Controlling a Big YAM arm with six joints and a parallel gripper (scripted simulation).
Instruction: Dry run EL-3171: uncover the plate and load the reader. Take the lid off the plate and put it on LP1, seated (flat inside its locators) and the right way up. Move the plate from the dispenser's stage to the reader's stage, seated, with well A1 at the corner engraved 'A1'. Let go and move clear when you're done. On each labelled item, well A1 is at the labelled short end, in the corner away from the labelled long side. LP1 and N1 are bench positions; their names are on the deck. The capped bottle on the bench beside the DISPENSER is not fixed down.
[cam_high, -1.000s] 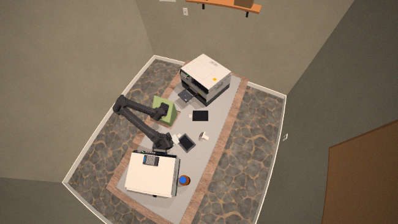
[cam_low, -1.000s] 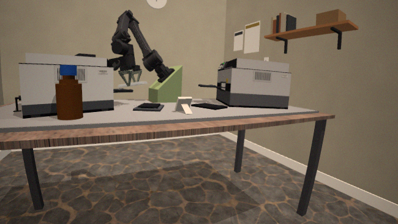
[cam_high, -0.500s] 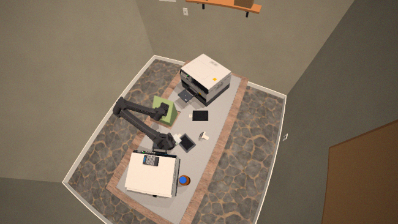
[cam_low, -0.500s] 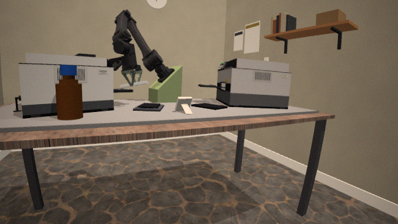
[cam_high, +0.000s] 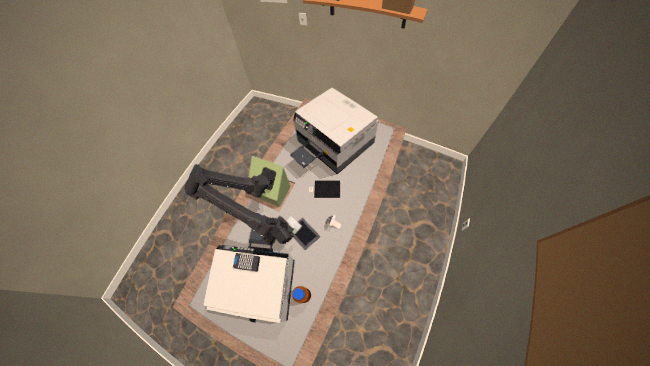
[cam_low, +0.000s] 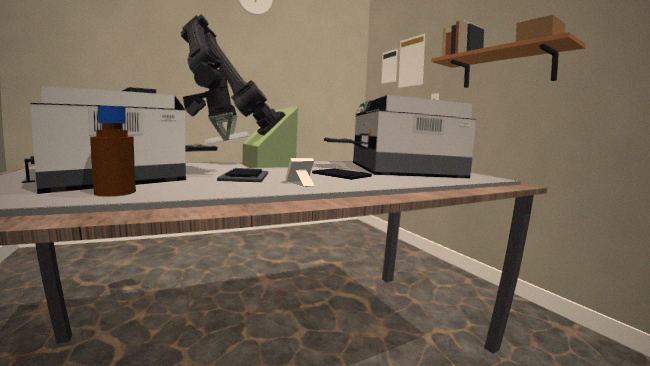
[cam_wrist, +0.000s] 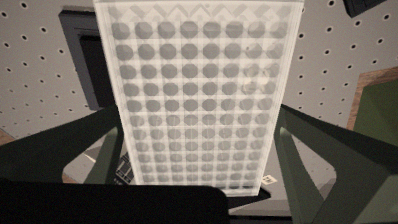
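Observation:
My gripper (cam_high: 290, 227) (cam_low: 226, 137) (cam_wrist: 198, 112) is shut on the long sides of the white plate (cam_high: 294, 225) (cam_low: 241, 136) (cam_wrist: 200, 90). The plate is in the air, slightly tilted, beside and above the dark framed tray (cam_high: 316, 237) (cam_low: 223, 177) (cam_wrist: 72, 31). Its wells show in the wrist view under faint glare; I cannot tell whether the clear lid is on it. The dispenser's stage (cam_high: 260, 238) (cam_low: 201, 148) shows no plate. The reader's stage (cam_high: 302, 154) (cam_low: 339, 140) sticks out with nothing visible on it. No separate lid is visible. Position names are unreadable.
The dispenser (cam_high: 247, 287) (cam_low: 135, 150) has the blue-capped brown bottle (cam_high: 301, 294) (cam_low: 113, 160) beside it. The reader (cam_high: 337, 120) (cam_low: 425, 145) stands at the other end. A white stand (cam_high: 335, 223) (cam_low: 301, 171), a flat black pad (cam_high: 327, 189) (cam_low: 341, 173) and a green wedge (cam_high: 280, 187) (cam_low: 275, 150) lie between.

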